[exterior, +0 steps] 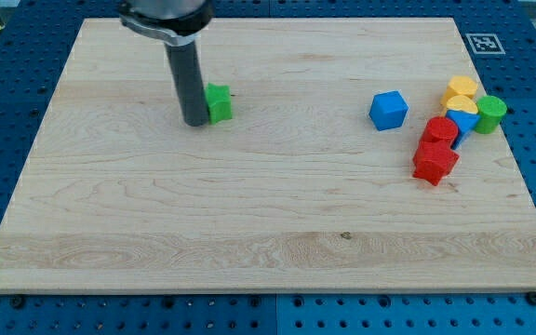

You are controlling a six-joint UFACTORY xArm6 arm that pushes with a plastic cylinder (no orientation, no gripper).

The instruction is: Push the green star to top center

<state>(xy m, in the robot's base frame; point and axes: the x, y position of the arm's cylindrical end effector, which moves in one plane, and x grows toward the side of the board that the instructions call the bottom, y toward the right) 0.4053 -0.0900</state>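
The green star (219,102) lies on the wooden board (249,205) in the upper left part, left of the top centre. My tip (195,122) stands on the board right at the star's left side, touching or nearly touching it. The rod hides part of the star's left edge.
A blue cube (389,110) lies right of centre. At the view's right is a cluster: two yellow blocks (460,91), a green cylinder (490,113), a blue block (464,123), a red cylinder (441,130) and a red star-like block (435,161). A marker tag (483,43) sits at the top right corner.
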